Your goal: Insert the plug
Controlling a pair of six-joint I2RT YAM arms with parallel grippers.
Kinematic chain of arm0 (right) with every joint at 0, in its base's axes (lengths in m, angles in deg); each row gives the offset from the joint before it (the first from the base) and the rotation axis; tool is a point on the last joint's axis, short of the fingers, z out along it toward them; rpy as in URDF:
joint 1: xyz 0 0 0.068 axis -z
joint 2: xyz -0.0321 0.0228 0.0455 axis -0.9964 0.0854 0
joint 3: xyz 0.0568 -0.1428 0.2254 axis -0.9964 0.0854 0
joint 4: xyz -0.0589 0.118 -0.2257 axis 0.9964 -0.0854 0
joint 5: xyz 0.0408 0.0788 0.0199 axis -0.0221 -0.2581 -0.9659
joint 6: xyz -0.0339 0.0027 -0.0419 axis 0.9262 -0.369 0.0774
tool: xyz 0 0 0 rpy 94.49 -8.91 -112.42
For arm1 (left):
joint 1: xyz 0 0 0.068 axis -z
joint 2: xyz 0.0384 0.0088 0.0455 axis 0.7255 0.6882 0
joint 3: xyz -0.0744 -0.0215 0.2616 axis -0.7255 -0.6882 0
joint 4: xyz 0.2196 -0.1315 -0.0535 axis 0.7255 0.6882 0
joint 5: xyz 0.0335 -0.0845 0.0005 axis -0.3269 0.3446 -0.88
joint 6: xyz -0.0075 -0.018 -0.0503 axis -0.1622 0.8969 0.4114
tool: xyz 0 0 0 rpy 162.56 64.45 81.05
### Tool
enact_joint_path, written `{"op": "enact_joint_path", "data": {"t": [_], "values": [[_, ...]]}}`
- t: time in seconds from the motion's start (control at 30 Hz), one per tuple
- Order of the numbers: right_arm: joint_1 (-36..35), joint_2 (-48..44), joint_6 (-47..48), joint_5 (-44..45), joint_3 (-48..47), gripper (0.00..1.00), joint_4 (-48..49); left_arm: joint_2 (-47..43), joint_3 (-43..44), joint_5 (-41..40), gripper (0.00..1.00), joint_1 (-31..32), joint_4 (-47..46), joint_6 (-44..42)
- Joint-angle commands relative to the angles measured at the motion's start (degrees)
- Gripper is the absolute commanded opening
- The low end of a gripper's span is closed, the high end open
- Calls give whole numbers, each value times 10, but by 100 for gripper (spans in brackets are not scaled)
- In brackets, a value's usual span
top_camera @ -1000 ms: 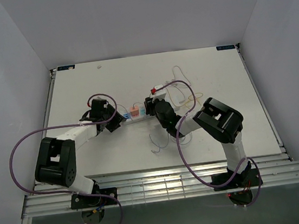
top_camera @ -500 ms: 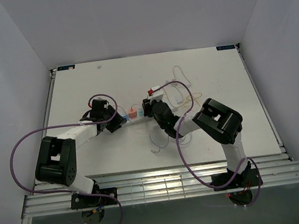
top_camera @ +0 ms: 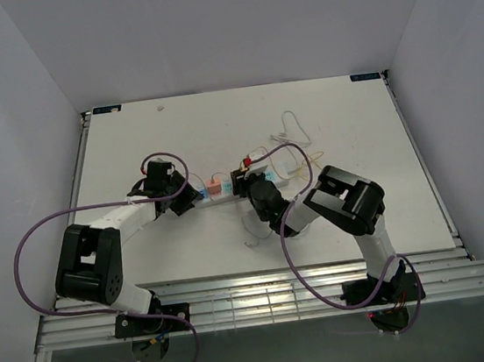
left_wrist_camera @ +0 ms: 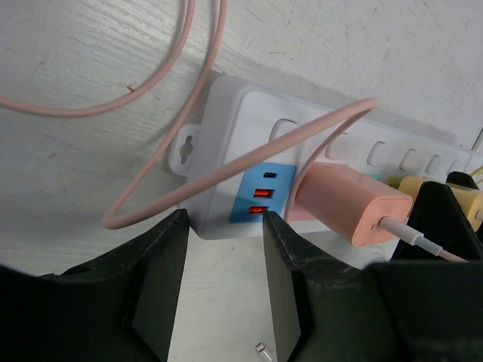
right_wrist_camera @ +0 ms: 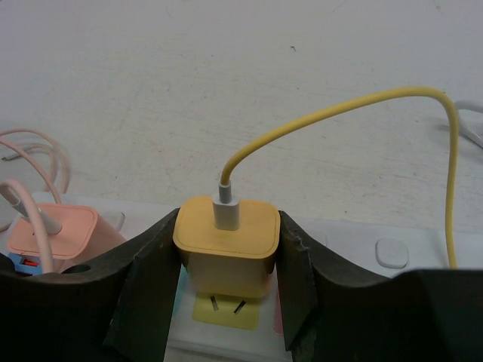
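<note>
Seen left to right across mid-frame on the white counter (top_camera: 132, 150): left tool (left_wrist_camera: 225, 290), parted narrowly around the end of the white power strip (left_wrist_camera: 249, 143); pink charger (left_wrist_camera: 349, 204) already seated; right tool (right_wrist_camera: 226, 290), clamped on the yellow plug (right_wrist_camera: 226, 241), upright, prongs pointing down over the strip, cable end up.

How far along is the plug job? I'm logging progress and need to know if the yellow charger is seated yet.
Done: the pink charger already sits in the power strip, whose end lies between the left gripper fingers. In hand: the right gripper clamps the yellow charger over an outlet. Left: its prongs remain exposed, so it needs pressing fully down.
</note>
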Motion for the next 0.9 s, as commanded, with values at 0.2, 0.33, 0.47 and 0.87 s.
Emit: {"op": "enact_joint_path", "data": {"t": [0.2,0.33,0.47,0.87], "values": [[-20,69,41,3,47,8,67,-6,-5,6,49,-2,-16,3],[-33,80,62,17,55,8,78,-9,-12,9,48,-2,-21,4],[-44,74,81,23,45,8,39,-4,-16,18,47,-2,-29,4],[-56,46,-43,6,52,8,-76,-4,-21,36,45,-2,-37,7]]}}
